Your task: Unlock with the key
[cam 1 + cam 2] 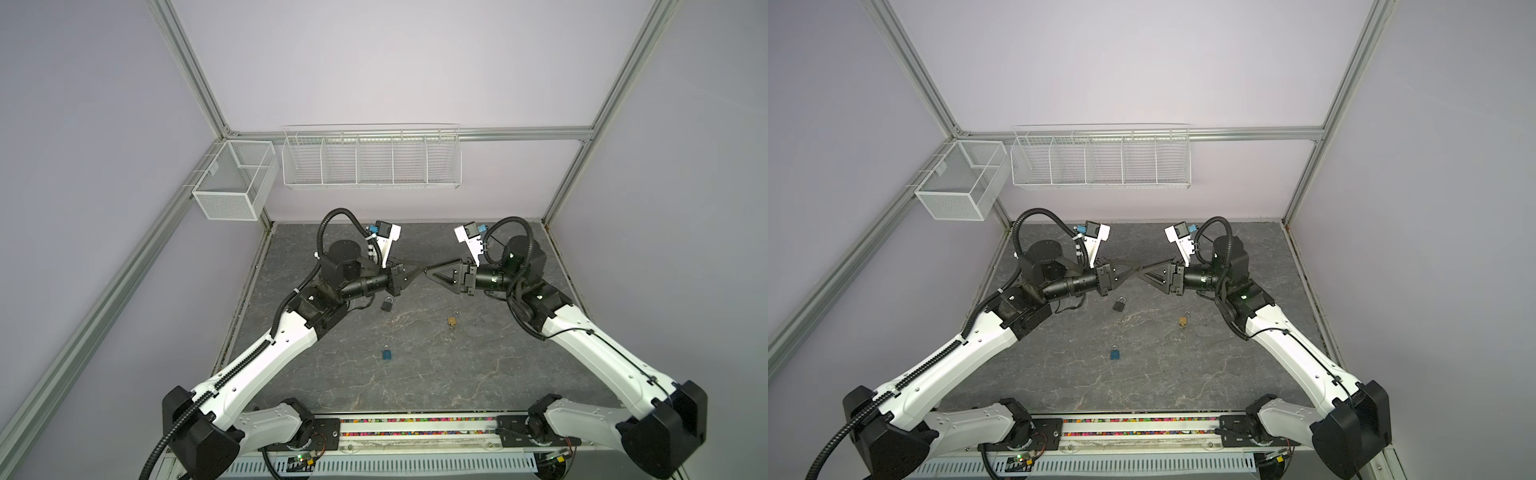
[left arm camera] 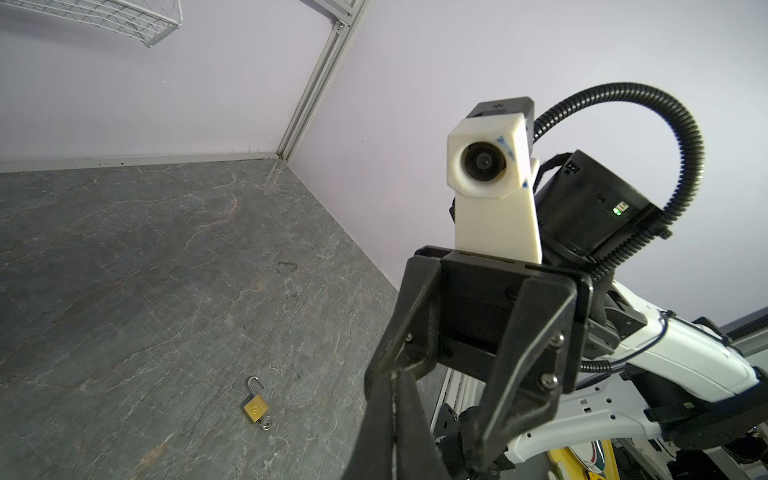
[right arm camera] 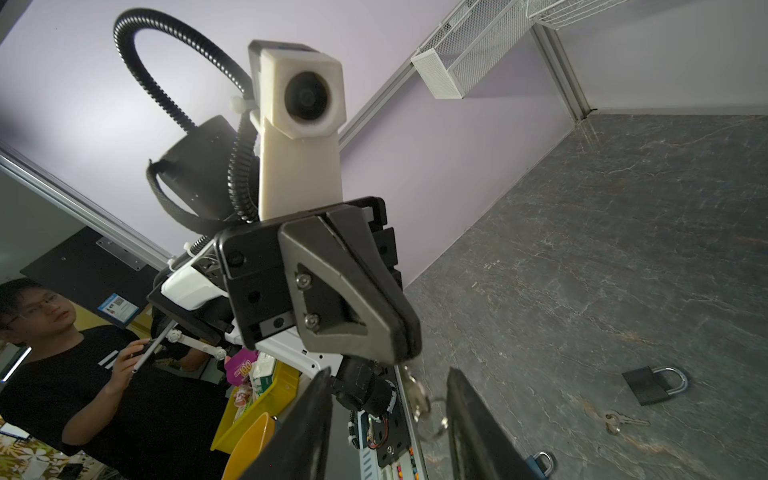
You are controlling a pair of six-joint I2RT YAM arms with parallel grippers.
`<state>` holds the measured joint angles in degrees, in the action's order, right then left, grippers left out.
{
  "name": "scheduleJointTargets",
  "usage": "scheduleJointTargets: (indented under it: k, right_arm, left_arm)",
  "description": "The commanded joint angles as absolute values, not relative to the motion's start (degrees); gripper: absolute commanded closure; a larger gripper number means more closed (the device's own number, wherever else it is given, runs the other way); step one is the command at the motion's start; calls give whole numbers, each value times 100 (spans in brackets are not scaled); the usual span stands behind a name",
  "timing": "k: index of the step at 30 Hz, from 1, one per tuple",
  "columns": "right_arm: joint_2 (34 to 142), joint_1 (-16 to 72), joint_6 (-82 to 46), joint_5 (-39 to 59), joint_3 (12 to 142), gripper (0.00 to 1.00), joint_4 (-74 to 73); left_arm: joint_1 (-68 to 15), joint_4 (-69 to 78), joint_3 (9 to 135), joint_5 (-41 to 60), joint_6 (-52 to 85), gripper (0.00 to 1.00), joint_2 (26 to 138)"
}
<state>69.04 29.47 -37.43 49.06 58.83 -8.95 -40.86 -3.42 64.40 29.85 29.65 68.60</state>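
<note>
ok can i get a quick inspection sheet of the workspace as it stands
surface: dark stone-look table
job's things: black padlock and blue padlock look shut; brass padlock shackle open; loose key beside the black one
clutter: nothing seen
grippers: left claw shut on key bunch; right claw open, fingers either side of it
cables: black conduit looped at each wrist
surroundings: wire rack, mesh basket, person outside

The left pincer and right pincer face tip to tip above the table. On it lie a black padlock, a brass padlock to its right, and a blue padlock nearer.
</note>
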Motion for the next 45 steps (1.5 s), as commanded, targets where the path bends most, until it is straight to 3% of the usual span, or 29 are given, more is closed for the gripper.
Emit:
scheduleJointTargets:
  k: [1,14,32,45]
  right_arm:
    - [6913,2907,-3671,5079,5783,56,-1037]
    - [7031,2889,-3741,5183,5837,69,-1191]
    - [6960,2824,-3745,5221,5957,67,-1246]
    - [7057,2826,-3868,5444,5915,75,-1464]
  left_arm:
    - [-4052,-234,6579,3028,2892,100,6837]
    - [-4043,209,6380,3045,3164,100,6819]
    - [-4043,202,6319,3111,3149,100,6809]
    - [-4042,255,6337,3139,3147,100,6853]
